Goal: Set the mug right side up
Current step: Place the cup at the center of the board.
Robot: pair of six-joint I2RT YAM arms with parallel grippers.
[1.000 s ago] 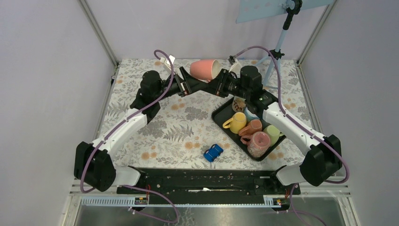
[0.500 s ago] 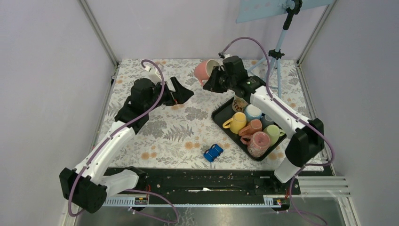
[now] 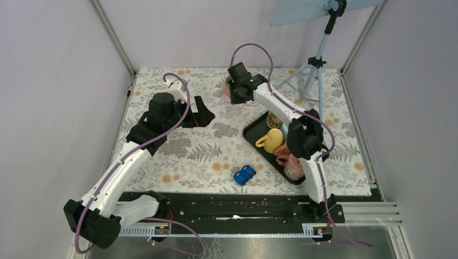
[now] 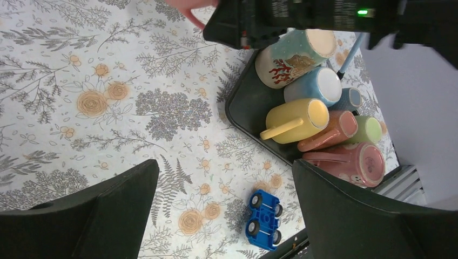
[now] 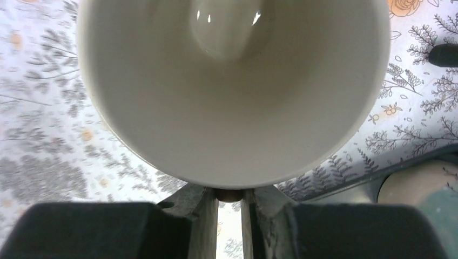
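Floral-cloth table (image 3: 178,151); black tray (image 4: 246,105) of spare mugs, standing on end, is the landmark.

Right arm reaches out past the tray's far-left corner; left arm sits left of the tray, clear of it.

Left gripper (image 4: 224,167): jaws spread wide, nothing between them, only cloth and tray below.

Right gripper (image 5: 230,197): jaws pressed close, pinching the mug (image 5: 232,91) by its handle, both fingers outside the mug.

Mug location: just beyond the tray's far-left corner, over the cloth, mostly hidden under the right wrist in the overhead view; cannot tell if its base touches the table.

Key relation: the mug's mouth faces straight back at the right wrist camera, so its long axis runs along the fingers; the wrist sits above it, so the mouth looks to be pointing up or near it. Judgement: flip about done; what is left is to level it, set the base on the cloth beside the tray and let go; right arm owns this, left is near but not needed.

Mug look: pink outside, glossy cream-white inside with light glints, round clean rim; handle partly visible.

Blue toy car (image 3: 244,174) lies near-left of the tray, well away from the mug.
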